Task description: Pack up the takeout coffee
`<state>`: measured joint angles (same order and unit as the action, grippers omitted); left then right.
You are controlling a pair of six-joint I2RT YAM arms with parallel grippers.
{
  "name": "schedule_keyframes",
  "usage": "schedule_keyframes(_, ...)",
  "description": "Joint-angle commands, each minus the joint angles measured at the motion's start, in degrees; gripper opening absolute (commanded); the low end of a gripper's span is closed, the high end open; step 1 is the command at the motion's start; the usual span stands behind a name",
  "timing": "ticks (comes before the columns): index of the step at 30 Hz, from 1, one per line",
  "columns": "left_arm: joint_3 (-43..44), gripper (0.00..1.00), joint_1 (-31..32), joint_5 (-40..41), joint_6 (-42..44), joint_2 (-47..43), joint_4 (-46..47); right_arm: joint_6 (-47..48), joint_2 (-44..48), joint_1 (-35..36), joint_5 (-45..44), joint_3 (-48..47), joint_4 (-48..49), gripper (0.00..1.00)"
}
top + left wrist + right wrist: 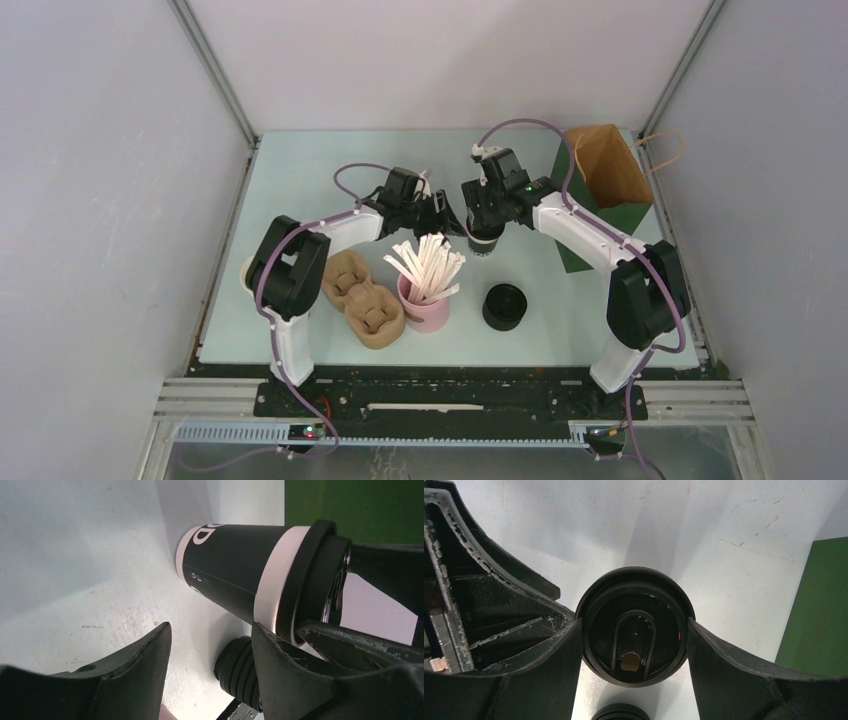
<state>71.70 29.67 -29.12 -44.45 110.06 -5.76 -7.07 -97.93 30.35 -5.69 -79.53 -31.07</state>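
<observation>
Now the right gripper (634, 636) clamps the small black lidded paper cup (484, 241); left gripper (210, 636) gapes empty beside it. Next, likely: carry it far-right into the green paper bag (608, 172).

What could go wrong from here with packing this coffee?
The right gripper pinches the takeout coffee by its lid alone; the lid might pop off and the cup drop. The left gripper, open, sits close beside the cup, so a swing could knock it. The paper bag stands tall; the cup's base may catch its rim.
</observation>
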Motion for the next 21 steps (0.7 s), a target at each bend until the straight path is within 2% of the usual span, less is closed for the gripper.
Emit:
schedule_keyframes(1,3.7,0.66,0.5,-1.1,-2.1,1.6,3.5,-1.3,1.3,-0.1,0.3,0.4,0.3,0.64)
schedule_keyframes(16,5.9,0.70,1.0,-1.4,-3.3,2.3,4.3,-1.2,2.3,0.5,-1.2,4.9,2.7,0.68)
schedule_keyframes(21,6.8,0.71,1.7,-1.6,-3.6,2.4,4.3,-0.8,1.5,1.8,-4.1,5.4,1.9,0.67)
